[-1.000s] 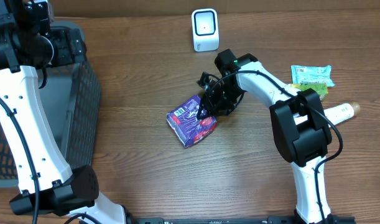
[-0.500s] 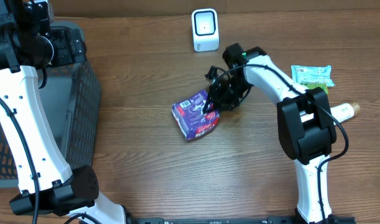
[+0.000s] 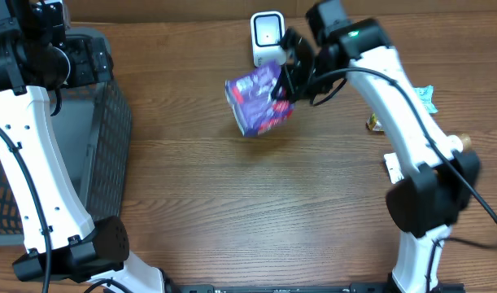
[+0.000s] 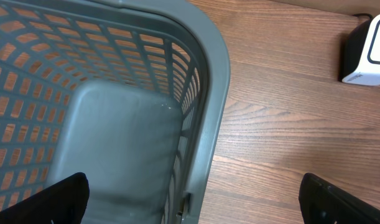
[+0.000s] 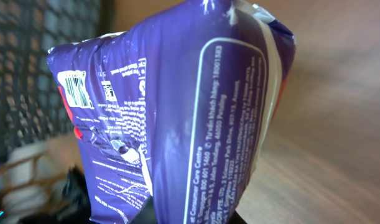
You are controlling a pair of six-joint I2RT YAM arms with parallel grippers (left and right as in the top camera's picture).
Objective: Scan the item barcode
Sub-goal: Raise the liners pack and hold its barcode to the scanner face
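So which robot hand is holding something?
The right gripper: it is shut on the purple packet near the white scanner. The left gripper hangs open and empty over the grey basket.

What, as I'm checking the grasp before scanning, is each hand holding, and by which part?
The right hand pinches the crinkly purple plastic packet by one end; the left hand holds nothing.

The purple packet [image 3: 259,102] is thin plastic film, glossy and creased, with light catching along its folds. The tabletop [image 3: 232,203] looks like brown wood with a plain grain and a smooth, dull finish. The basket [image 4: 209,87] is grey moulded plastic, matt, its walls an open lattice. The scanner [image 3: 268,38] has a smooth white plastic shell. The right arm [image 3: 400,85] wears smooth white plastic casing with matt black joints.
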